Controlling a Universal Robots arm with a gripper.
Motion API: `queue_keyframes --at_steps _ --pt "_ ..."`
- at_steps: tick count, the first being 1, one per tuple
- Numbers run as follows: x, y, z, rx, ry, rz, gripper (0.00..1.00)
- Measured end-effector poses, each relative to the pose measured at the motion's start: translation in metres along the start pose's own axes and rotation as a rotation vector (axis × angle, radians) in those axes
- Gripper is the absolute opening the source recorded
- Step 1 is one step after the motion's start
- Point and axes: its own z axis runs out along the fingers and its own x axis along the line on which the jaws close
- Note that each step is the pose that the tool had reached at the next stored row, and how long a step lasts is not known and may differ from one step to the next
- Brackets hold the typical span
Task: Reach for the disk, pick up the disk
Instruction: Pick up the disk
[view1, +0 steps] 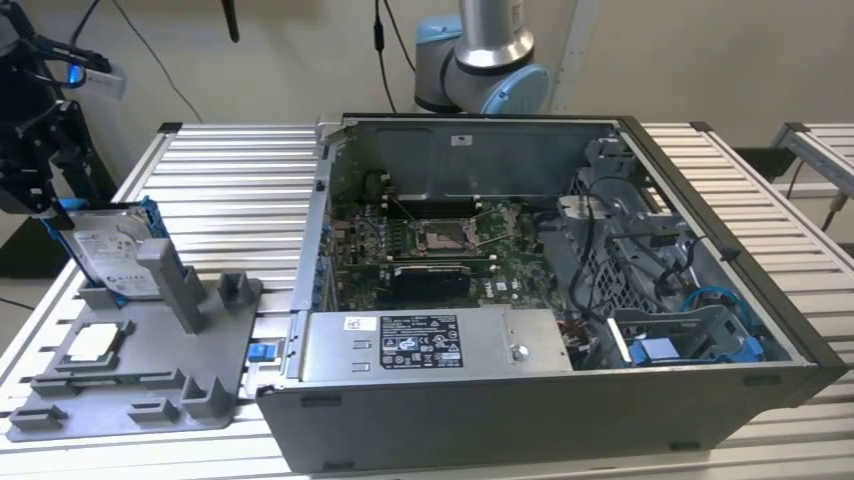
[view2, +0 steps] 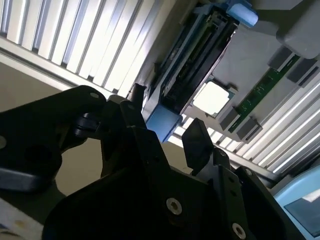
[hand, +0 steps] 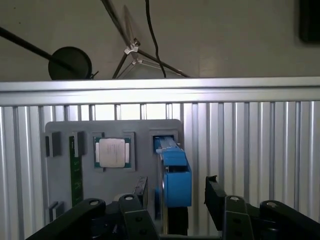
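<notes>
The black jaws stand apart. Between them rises the blue-framed edge of the flat silver metal disk (hand: 176, 177) (view2: 192, 65) (view1: 114, 255), upright in a grey plastic fixture (view1: 147, 390) on the ribbed aluminium worktop (view1: 227, 190).

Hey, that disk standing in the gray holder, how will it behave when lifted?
Probably stiff and heavy for its size: the disk has a metal body in a blue frame. It stands on edge in the gray holder, so a sideways pull might tilt it.

Soft, even light in the exterior view; the computer case (view1: 534, 430) is dim inside. In both wrist views the counter (hand: 250, 130) glares white behind the dark, backlit end effector (hand: 177, 192).
</notes>
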Motion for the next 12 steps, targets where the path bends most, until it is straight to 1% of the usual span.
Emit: queue_keyframes --at_steps 7,12 --pt "0.0000 0.0000 0.0011 -0.0001 0.0001 0.000 1.00" --pt "0.0001 -0.0002 0.0053 0.0000 0.0000 0.000 1.00"
